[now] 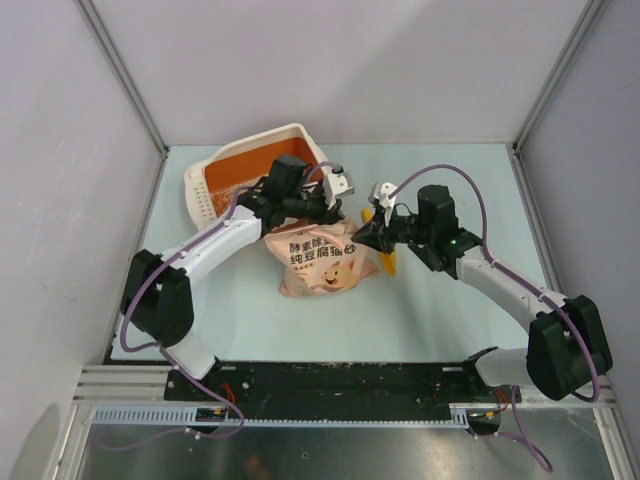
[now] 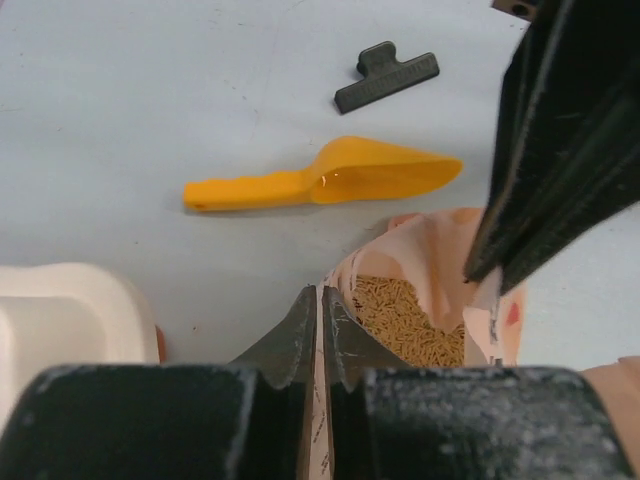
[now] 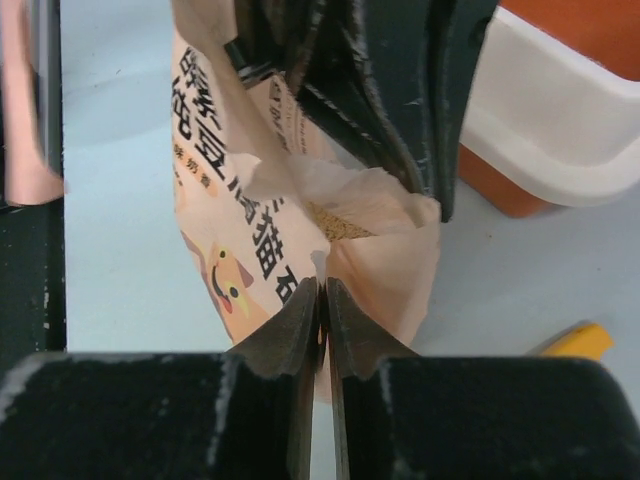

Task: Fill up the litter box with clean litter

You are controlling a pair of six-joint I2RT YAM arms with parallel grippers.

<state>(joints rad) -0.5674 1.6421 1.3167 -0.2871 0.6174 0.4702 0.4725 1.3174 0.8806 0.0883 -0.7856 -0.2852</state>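
Beige clean litter (image 2: 400,318) inside open bag (image 1: 325,265)

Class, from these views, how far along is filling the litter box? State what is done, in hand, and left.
Done: the clip is off and the bag is open, litter showing inside. In hand: left claw and right claw each pinch an edge of the bag's mouth. Left: the litter box shows some litter but still much bare orange, so pouring remains.

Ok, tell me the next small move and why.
Probably lift the bag and tip its mouth toward the box: the left hand and right hand each pinch an edge of its open mouth, litter shows inside, and the box sits beside it.
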